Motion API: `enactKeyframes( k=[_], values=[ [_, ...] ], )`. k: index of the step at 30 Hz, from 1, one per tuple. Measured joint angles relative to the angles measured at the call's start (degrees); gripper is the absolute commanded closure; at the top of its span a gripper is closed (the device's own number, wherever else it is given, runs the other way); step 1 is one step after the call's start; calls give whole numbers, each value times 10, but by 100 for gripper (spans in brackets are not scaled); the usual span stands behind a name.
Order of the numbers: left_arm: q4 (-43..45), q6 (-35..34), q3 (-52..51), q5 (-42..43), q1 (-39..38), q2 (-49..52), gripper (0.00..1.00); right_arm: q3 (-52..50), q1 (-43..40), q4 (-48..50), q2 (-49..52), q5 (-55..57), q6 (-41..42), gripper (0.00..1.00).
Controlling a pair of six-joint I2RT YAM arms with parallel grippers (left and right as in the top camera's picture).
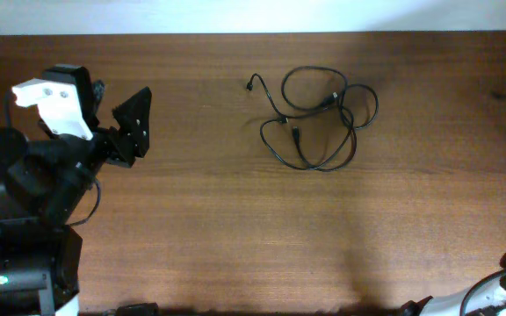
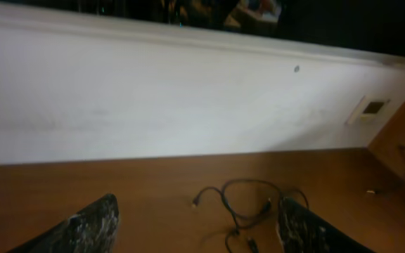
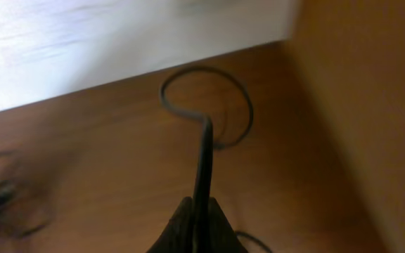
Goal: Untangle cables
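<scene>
Loosely knotted, the cables (image 1: 336, 107) are lying on the far right-of-centre part of the table (image 1: 235, 228), near the wall (image 2: 153, 91), their loops crossing one another at several spots. One plug end (image 1: 250, 83) is sticking out to the left of the bundle.

The left gripper (image 1: 139, 127) is hovering well apart from them on the left. It is released, with its fingers (image 2: 83, 228) spread wide and framing the tangle in the wrist view. The right gripper (image 3: 197, 225) is sitting outside the overhead picture. It is looking clenched, and a stray cord (image 3: 204, 147) is running up from between its tips into a loop. The view is blurred, so I am judging rather than seeing that it is pinching that cord, and I cannot tell whether the cord belongs to the bundle.

Trouble is most likely coming from the crossings. A claw closing where strands overlap would be taking several at once, dragging the whole bundle or tightening the knot. A plug could also be snagging inside a loop, or a thin strand slipping free.

Counting: one tangle, at least three plug ends showing, so probably two or three cords; one stray cord; two arms, two grippers, one table.
</scene>
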Motion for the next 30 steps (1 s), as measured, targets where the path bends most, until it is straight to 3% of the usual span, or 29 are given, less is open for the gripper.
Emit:
enactKeyframes(
  k=[1, 2, 3, 7, 10, 11, 13, 16, 19, 23, 28, 30],
  values=[
    [-5, -2, 0, 5, 0, 4, 27, 0, -18, 28, 0, 34, 3, 63],
    [-8, -2, 0, 11, 0, 7, 27, 0, -32, 47, 0, 56, 3, 16],
    [-8, -2, 0, 16, 0, 8, 27, 0, -46, 65, 0, 70, 2, 1],
    [-9, -2, 0, 42, 0, 8, 26, 1, -69, 38, 0, 86, 4, 1],
    [-9, -6, 0, 49, 0, 8, 8, 1, -66, 16, 0, -16, 3, 1],
    [-9, -5, 0, 49, 0, 8, 6, 1, -63, 14, 0, -70, 4, 2],
    [-13, -9, 0, 50, 0, 8, 5, 2, -52, -15, 0, -130, 7, 9],
    [-25, -8, 0, 53, 0, 8, 9, 3, -3, -87, 0, -182, 2, 5],
    [-37, -8, 0, 56, 0, 8, 11, 3, 73, -137, 0, -175, -4, 5],
    [-48, -8, 0, 68, 0, 8, 7, -2, 194, -177, -1, -88, -10, 2],
    [-68, -8, 0, 71, 0, 8, 8, -70, 331, -160, 0, 0, -11, 5],
    [-77, -8, 0, 71, 0, 8, 8, -110, 365, -125, 6, 31, 23, 11]
  ],
)
